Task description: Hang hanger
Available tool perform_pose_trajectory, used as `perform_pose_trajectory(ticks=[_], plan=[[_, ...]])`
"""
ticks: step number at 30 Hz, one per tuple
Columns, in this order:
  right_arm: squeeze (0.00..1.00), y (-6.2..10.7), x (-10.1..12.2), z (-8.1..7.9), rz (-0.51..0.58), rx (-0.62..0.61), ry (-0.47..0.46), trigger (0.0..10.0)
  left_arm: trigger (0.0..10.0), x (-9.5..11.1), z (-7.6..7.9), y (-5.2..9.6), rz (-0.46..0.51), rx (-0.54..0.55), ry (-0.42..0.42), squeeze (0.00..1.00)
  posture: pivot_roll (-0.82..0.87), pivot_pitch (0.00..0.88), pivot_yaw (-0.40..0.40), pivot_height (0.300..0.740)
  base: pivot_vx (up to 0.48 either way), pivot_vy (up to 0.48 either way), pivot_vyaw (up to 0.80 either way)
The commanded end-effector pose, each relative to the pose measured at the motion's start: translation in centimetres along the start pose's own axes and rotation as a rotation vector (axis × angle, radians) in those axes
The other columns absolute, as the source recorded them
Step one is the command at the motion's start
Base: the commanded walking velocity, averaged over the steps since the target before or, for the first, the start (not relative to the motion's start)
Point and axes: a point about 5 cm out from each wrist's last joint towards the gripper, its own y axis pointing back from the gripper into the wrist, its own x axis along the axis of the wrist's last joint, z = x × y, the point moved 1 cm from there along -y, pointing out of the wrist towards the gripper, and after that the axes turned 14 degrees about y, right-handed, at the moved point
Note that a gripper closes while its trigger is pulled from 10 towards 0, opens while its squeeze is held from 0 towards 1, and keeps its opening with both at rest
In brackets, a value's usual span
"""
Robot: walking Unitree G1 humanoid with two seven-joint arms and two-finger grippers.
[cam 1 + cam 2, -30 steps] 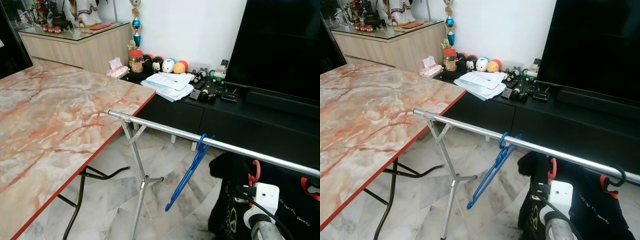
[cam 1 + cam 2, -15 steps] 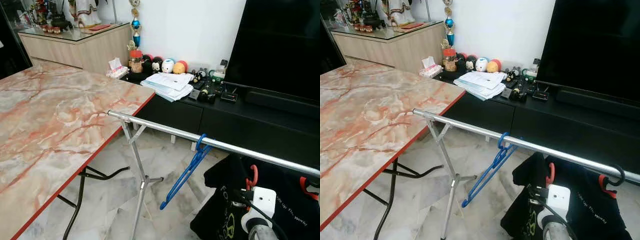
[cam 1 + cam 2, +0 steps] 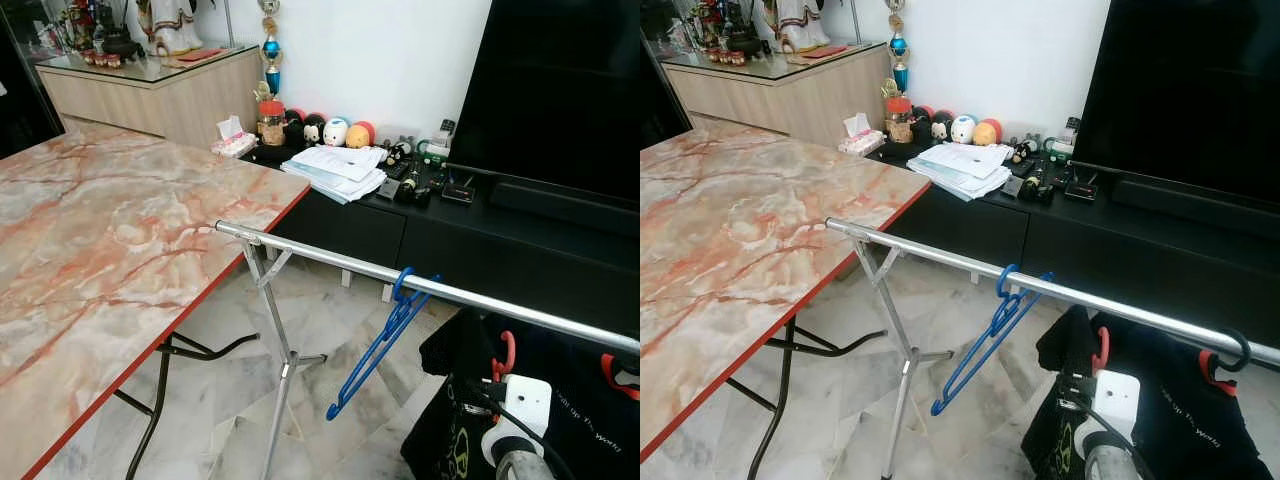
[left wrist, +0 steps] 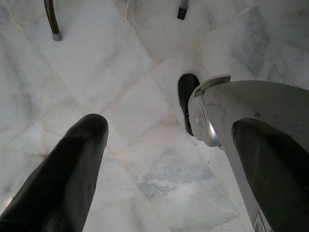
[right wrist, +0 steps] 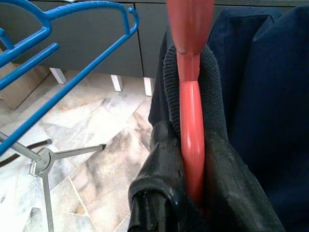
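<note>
The red hanger (image 5: 192, 130), with a dark shirt (image 3: 1180, 420) draped on it, sits pinched between the two black fingers of the right claw (image 5: 193, 193), and in the head views its red hook (image 3: 507, 352) is up just under the silver rail (image 3: 450, 293) of the drying rack. From these pictures it's hard to say whether that hook is already over the rail or just beside it, and that's where things could go sideways: if the claw lets go before the hook is properly seated, hanger and shirt both drop to the marble floor (image 3: 240, 390). The blue hanger (image 3: 385, 340) is hanging empty on the rail close to the left of the red one, tilted at an angle (looks like it could swing easily), so any sideways nudge from the shirt or the arm might knock it along the rail or tangle the two together. A black hook (image 3: 612, 367) sits further right on the rail, so there's not a ton of room either way. The rack stands on a thin folding leg (image 3: 280, 350) right against the edge of the marble counter (image 3: 130, 240), so a hard downward pull on the rail could rock the whole thing. The left claw (image 4: 159, 159) hangs idle over the floor with its fingers spread.
</note>
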Motion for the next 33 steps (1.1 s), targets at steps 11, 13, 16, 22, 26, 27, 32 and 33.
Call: perform_pose_trajectory(ticks=[11, 13, 16, 22, 26, 27, 32, 33], plan=[[0.00, -0.2, 0.3, -0.3, 0.014, -0.014, -0.007, 10.0, 10.0, 0.0, -0.5, 0.1, -0.003, 0.011, 0.004, 0.00, 0.03, 0.000, 0.042, 0.740, -0.263, 0.000, 0.00], [0.00, -0.3, 0.3, -0.3, 0.014, -0.019, -0.010, 10.0, 10.0, 0.0, -0.5, 0.1, -0.002, 0.012, 0.005, 0.00, 0.02, 0.000, 0.045, 0.740, -0.274, 0.000, 0.00], [0.00, -0.3, 0.4, -0.3, 0.015, -0.020, -0.011, 10.0, 10.0, 0.1, -0.6, 0.1, 0.000, 0.012, 0.005, 0.00, 0.02, 0.000, 0.045, 0.740, -0.270, 0.000, 0.00], [0.00, -0.5, 0.5, 0.2, 0.013, -0.053, -0.013, 10.0, 10.0, 0.2, -0.5, 0.0, 0.003, 0.012, 0.008, 0.00, 0.02, 0.000, 0.042, 0.740, -0.270, 0.000, 0.00], [0.00, -0.7, 0.7, 0.7, 0.013, -0.069, -0.015, 10.0, 10.0, 0.3, -0.4, 0.0, 0.005, 0.012, 0.013, 0.00, 0.03, 0.000, 0.037, 0.740, -0.270, 0.000, 0.00], [0.00, -0.8, 0.7, 0.7, 0.013, -0.070, -0.014, 10.0, 10.0, 0.3, -0.4, 0.0, 0.006, 0.011, 0.014, 0.00, 0.03, 0.000, 0.036, 0.740, -0.270, 0.000, 0.00], [0.00, -0.9, 0.7, 0.7, 0.004, -0.074, -0.013, 10.0, 10.0, 0.4, -0.2, 0.0, 0.009, 0.012, 0.026, 0.00, 0.03, 0.000, 0.029, 0.740, -0.271, 0.000, 0.00], [0.00, -0.9, 0.7, 0.7, 0.002, -0.075, -0.010, 10.0, 10.0, 0.4, -0.2, 0.0, 0.009, 0.012, 0.028, 0.00, 0.03, 0.000, 0.030, 0.740, -0.270, 0.000, 0.00]])
